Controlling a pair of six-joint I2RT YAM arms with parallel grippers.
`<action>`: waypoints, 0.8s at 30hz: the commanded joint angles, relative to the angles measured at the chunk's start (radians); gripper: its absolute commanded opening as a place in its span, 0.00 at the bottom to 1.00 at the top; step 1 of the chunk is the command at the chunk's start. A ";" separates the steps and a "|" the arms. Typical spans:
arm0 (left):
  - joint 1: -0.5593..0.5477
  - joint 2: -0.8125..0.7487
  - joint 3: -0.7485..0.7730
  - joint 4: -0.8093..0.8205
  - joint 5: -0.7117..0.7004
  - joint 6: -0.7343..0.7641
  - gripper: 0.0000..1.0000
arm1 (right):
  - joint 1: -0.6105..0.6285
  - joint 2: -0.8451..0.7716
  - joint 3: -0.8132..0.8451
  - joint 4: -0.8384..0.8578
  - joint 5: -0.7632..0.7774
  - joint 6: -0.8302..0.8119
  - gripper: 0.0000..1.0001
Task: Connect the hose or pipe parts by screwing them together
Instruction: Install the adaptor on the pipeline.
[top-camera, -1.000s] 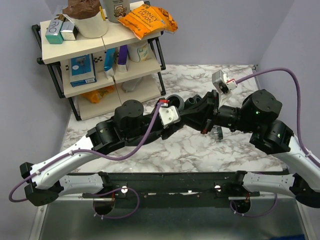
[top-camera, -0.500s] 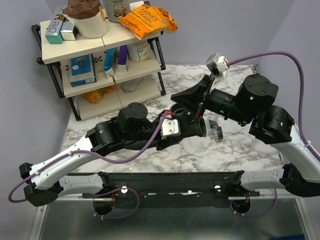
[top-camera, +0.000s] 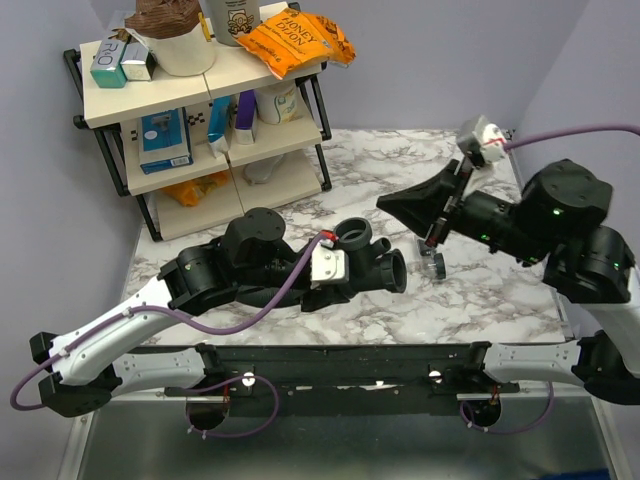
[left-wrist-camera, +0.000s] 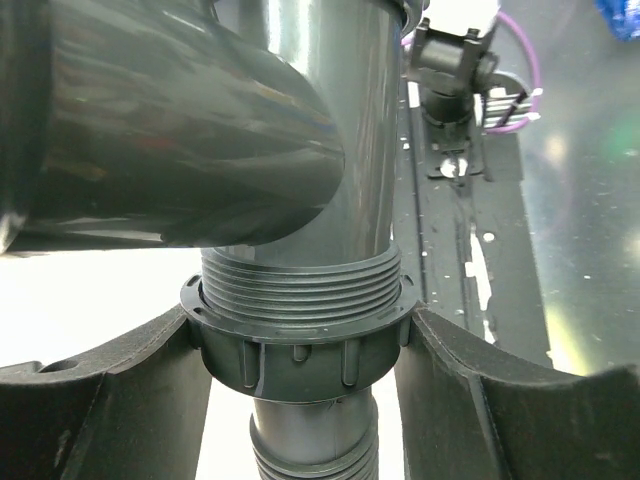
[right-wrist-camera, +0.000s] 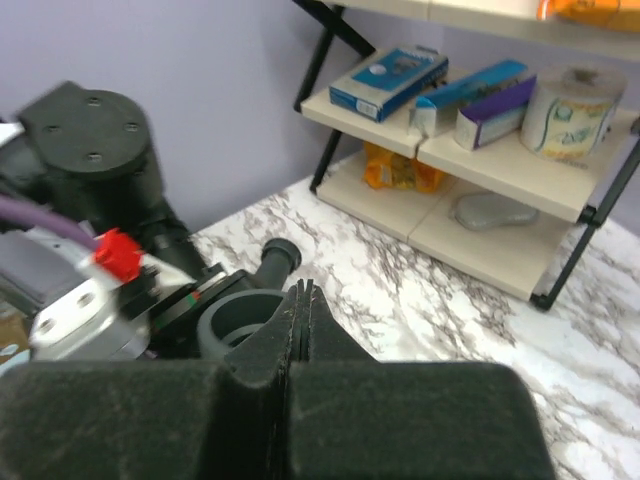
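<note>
Left hand (left-wrist-camera: 300, 335): gripping the fitting (top-camera: 372, 258). In the wrist view both fingers (left-wrist-camera: 110, 400) press on the ridged collar (left-wrist-camera: 300, 365) just under the male thread, one on each side. The fitting sticks out ahead of the hand and looks clear of the counter (top-camera: 490, 300), though I can't be sure from above. One wide mouth faces up. Another faces away from the hand, toward the right arm's side. The ribbed hose (left-wrist-camera: 312, 462) comes out of the collar back toward the palm, between the fingers. More of it shows running back under the left arm; I can't make out the rest of it.

Right hand (right-wrist-camera: 300, 300): closed, fingers flat together, nothing between them. It is raised over the counter with the tips aimed at the left hand, near the fitting but not touching it. In its wrist view the up-facing mouth sits just past the fingertips, partly hidden behind them, with the left wrist beside it.

A small dark ring (top-camera: 432, 262) lies on the counter under the right hand. It is just beside the fitting's side mouth and apart from it. Too small to tell more.

Shelf (right-wrist-camera: 500, 255) with boxes stands beyond both hands, off to the left arm's side.
</note>
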 joint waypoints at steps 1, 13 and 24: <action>-0.001 -0.007 0.033 0.004 0.101 -0.031 0.00 | -0.001 -0.041 0.013 0.008 -0.166 -0.045 0.01; 0.028 0.048 0.091 -0.001 0.183 -0.128 0.00 | -0.002 0.008 0.043 -0.164 -0.423 -0.114 0.01; 0.028 0.059 0.116 -0.038 0.226 -0.060 0.00 | -0.001 0.077 0.054 -0.191 -0.300 -0.137 0.01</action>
